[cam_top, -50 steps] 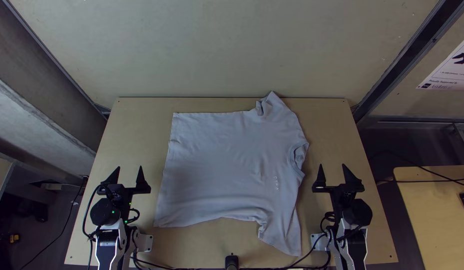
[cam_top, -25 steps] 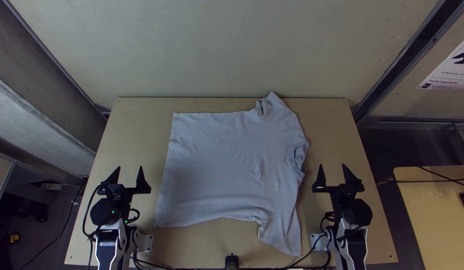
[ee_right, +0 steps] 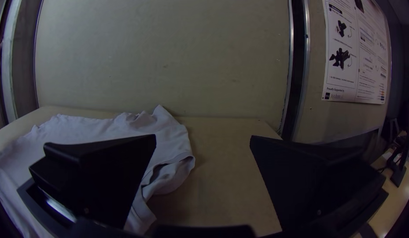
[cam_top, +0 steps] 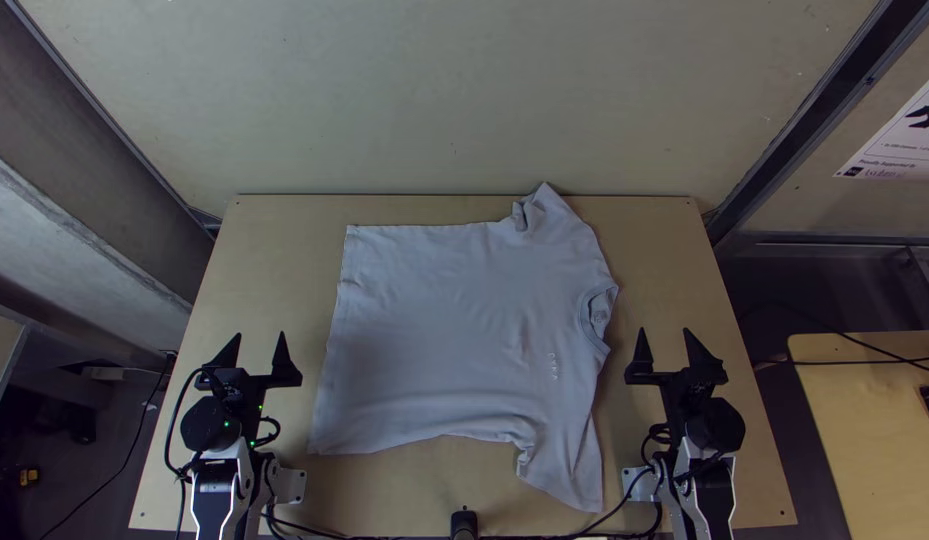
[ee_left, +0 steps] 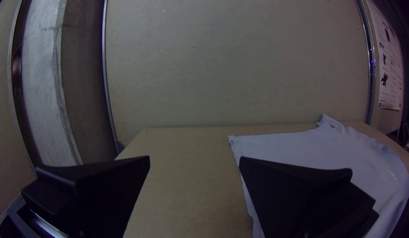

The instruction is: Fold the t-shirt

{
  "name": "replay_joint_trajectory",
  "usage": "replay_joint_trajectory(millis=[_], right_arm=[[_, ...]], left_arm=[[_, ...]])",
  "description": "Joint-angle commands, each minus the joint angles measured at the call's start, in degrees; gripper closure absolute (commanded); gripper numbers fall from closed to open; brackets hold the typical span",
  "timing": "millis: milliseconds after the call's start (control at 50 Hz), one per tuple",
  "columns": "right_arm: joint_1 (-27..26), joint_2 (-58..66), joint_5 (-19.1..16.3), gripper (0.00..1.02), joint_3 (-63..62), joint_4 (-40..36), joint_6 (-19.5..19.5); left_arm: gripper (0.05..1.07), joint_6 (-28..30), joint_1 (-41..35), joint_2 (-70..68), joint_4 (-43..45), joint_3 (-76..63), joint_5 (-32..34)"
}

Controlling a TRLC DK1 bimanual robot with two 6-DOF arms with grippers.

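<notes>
One pale grey cloth t-shirt (cam_top: 444, 330), one light wooden rectangular counter (cam_top: 264, 260) under it, plus one pale wooden side table (cam_top: 874, 400) off to the right. Two white-and-black jointed arms, left arm (cam_top: 220, 490) and right arm (cam_top: 698, 480); two black two-fingered pincers, left pincer (cam_top: 259, 334) and right pincer (cam_top: 665, 331), four wide flat black fingers (ee_left: 103, 194) total.

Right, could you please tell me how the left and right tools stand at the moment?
Left tool: open, holding nothing.
Right tool: open, holding nothing.
</notes>
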Motion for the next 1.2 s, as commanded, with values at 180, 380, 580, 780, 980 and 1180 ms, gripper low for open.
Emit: replay_joint_trajectory(millis=[180,380,580,780,980,1180], right_arm=[[-0.1,-0.3,0.1,0.04,1.8,0.6,1.2],[0.6,3.7,0.0,0.04,7.9,-0.4,-0.6],[0.6,16.5,0.1,0.04,17.4,0.1,-1.2],[0.5,26.7,0.1,0.04,26.7,1.7,-3.0],[0.0,37.6,0.3,0.04,37.1,1.7,-3.0],[-0.6,50.1,0.6,0.04,48.8,1.6,-3.5]], left_arm=[[0.10,1.1,3.3,-0.3,-0.5,-2.0,0.3],[0.10,1.2,4.4,2.6,-1.4,2.8,2.0],[0.10,0.9,1.3,8.3,-4.7,10.3,2.0],[0.10,0.6,0.5,18.3,-2.5,20.5,2.0],[0.10,0.7,0.2,32.9,-1.8,33.2,2.0],[0.10,0.9,-0.9,47.2,-6.0,47.9,2.0]])
